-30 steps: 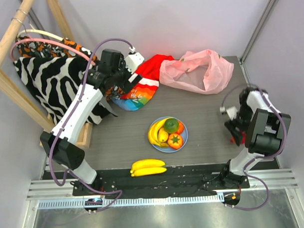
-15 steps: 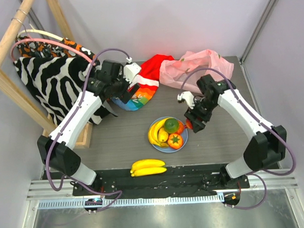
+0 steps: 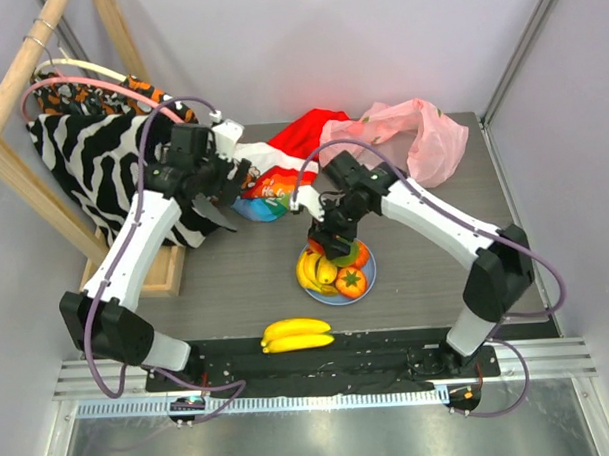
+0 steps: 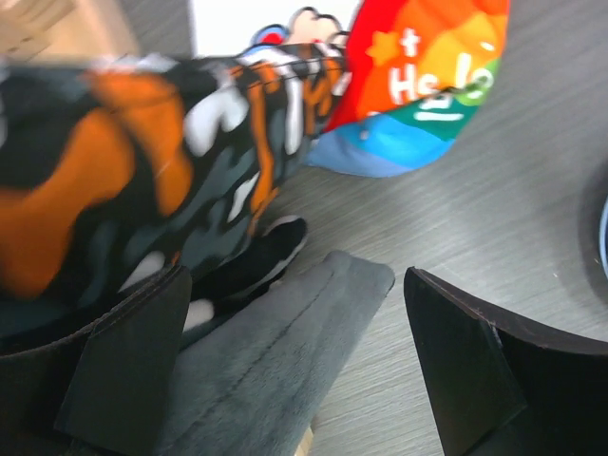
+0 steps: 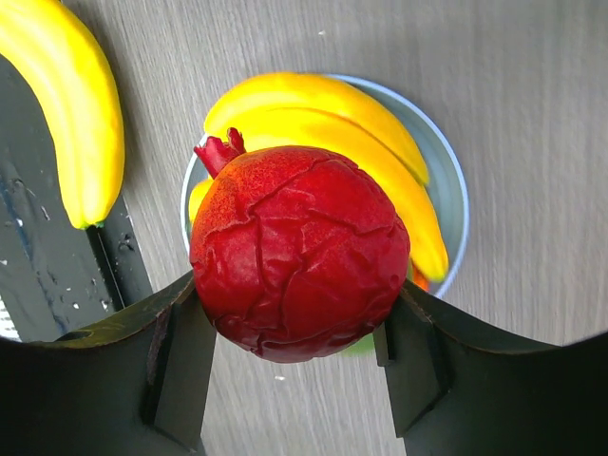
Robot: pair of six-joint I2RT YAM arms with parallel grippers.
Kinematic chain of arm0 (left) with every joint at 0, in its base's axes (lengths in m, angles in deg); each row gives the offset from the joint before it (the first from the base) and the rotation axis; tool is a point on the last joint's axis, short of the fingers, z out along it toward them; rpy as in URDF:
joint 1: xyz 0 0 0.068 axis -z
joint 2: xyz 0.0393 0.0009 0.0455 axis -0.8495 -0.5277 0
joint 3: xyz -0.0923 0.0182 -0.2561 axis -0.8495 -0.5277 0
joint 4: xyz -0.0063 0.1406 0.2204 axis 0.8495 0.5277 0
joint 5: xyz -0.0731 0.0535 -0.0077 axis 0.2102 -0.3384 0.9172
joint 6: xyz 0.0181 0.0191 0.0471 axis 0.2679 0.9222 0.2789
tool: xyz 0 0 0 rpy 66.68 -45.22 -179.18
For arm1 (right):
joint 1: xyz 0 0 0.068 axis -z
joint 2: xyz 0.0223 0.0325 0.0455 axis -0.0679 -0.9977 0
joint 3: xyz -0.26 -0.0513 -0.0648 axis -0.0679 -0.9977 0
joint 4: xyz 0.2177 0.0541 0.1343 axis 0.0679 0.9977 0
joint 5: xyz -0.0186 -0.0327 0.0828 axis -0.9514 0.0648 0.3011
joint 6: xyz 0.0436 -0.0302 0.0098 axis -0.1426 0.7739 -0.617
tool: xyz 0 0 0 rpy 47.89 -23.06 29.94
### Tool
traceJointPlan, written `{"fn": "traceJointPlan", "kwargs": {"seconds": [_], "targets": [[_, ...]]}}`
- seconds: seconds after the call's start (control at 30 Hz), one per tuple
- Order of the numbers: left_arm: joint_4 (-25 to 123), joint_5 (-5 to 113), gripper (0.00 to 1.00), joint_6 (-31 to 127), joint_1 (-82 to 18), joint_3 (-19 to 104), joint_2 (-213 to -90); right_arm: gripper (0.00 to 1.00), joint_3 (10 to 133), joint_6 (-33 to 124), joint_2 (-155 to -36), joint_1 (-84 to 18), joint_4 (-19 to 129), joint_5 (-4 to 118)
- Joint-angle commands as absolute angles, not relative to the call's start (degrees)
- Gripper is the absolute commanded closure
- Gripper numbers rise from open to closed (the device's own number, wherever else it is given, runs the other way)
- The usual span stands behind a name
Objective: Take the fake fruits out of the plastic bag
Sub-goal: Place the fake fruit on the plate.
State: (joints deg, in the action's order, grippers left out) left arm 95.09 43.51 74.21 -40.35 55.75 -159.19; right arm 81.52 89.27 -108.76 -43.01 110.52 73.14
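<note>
The right gripper (image 5: 296, 366) had swung in from the right edge of the counter (image 3: 246, 265), clenched on the red pomegranate (image 5: 299, 252) over the light-blue plate (image 5: 454, 180); the left gripper (image 4: 294, 370) gaped wide.

A round light-blue plate (image 5: 442, 166) sits on the grey wood-grain table (image 3: 236, 270). Behind it and to the left lies a rainbow-striped cloth (image 3: 268, 189), with a red cloth (image 3: 306, 133) farther back. Far left of the plate, a zebra-print cloth (image 3: 87, 166) hangs on a wooden frame (image 3: 19, 73). Just beside it lies what looks like a grey felt flap (image 4: 275, 361).
</note>
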Motion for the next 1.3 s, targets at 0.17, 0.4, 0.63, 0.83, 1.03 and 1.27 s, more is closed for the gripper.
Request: {"fn": "traceJointPlan", "kwargs": {"seconds": [0.17,0.4,0.63,0.83,1.03,1.27], "targets": [[93.3,44.3,0.00,73.5,-42.9,53.6,-151.0,0.69,90.6,94.4,-117.6,-46.5,117.4,71.2],[92.5,44.8,0.00,73.6,-43.4,52.5,-150.1,0.65,90.2,98.3,-118.3,-47.8,121.5,69.4],[92.7,45.2,0.00,73.5,-43.5,53.3,-150.2,0.36,88.3,99.3,-119.0,-48.5,121.1,67.1],[93.0,47.1,0.00,73.6,-43.5,53.5,-150.3,0.18,88.4,99.6,-119.3,-48.7,121.0,66.0],[92.9,47.8,0.00,73.9,-43.5,52.8,-150.6,0.06,88.1,100.5,-117.6,-48.7,121.0,65.3],[93.1,49.4,0.00,74.3,-43.5,52.1,-150.7,0.00,89.7,98.8,-115.5,-48.7,120.7,64.2]]}}
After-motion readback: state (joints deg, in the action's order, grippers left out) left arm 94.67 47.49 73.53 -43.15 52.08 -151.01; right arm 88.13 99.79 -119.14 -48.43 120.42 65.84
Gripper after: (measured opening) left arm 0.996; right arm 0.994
